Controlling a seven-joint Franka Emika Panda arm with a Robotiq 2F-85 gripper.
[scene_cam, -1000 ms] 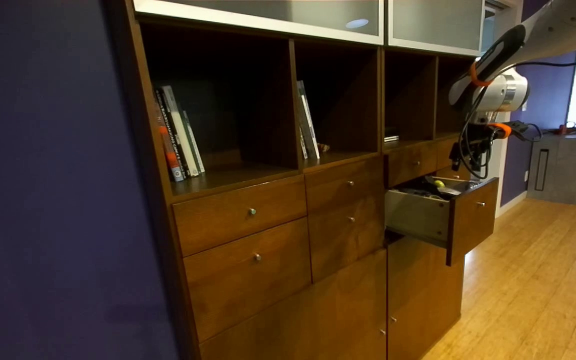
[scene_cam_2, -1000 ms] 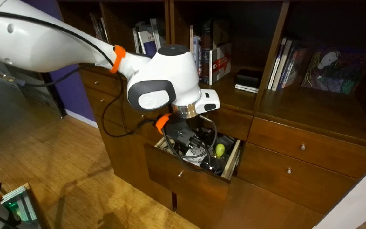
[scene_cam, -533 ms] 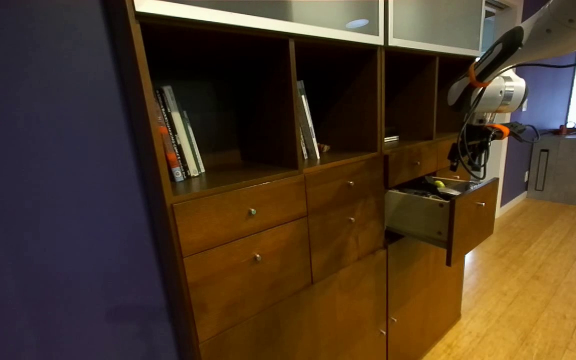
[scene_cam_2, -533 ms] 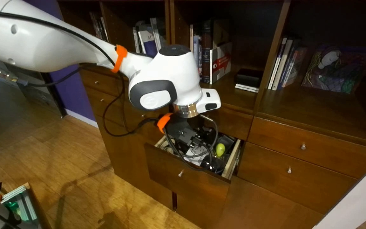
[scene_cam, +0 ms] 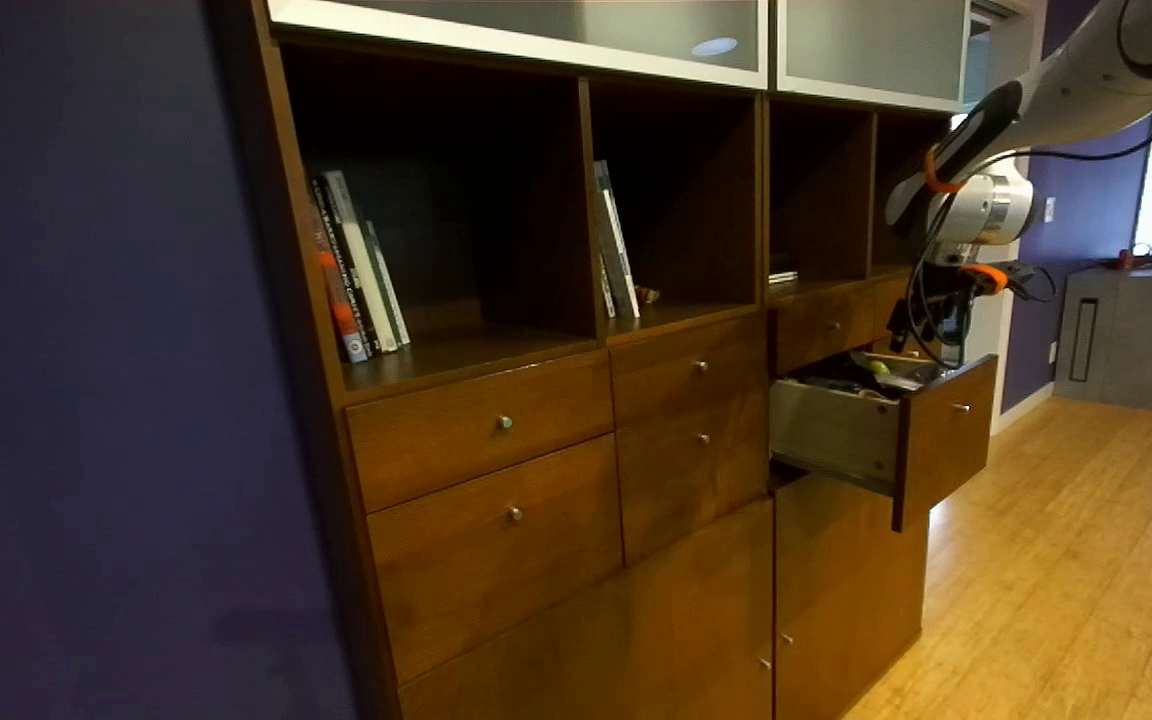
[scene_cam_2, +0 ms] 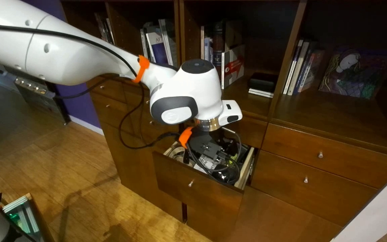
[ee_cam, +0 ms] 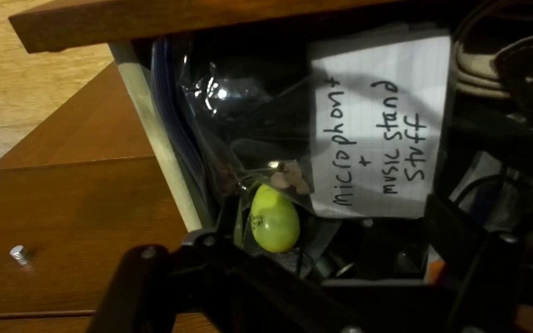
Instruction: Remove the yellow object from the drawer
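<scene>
The yellow object [ee_cam: 275,219] is an egg-shaped yellow-green item with small dark writing, lying in the drawer among other things. It also shows in both exterior views [scene_cam: 879,368], partly hidden behind my gripper and its cables in an exterior view [scene_cam_2: 234,157]. The drawer [scene_cam: 946,440] is pulled open; its front [scene_cam_2: 197,181] and side wall [ee_cam: 155,134] show. My gripper [ee_cam: 333,208] is open and empty, above the drawer, fingers pointing down. In the wrist view the egg sits between the fingers, close to the left one. My gripper also shows in an exterior view [scene_cam: 921,325].
A clear bag with a handwritten paper label [ee_cam: 377,125] lies beside the egg. Coiled straps [ee_cam: 484,69] and dark items fill the drawer. The cabinet shelf above holds books [scene_cam_2: 230,64] and a black box [scene_cam_2: 263,82]. A loose cable loops round the gripper.
The arm has moved across the drawer and lower, toward the egg. In an exterior view the gripper now covers part of the egg. The drawer has not moved.
</scene>
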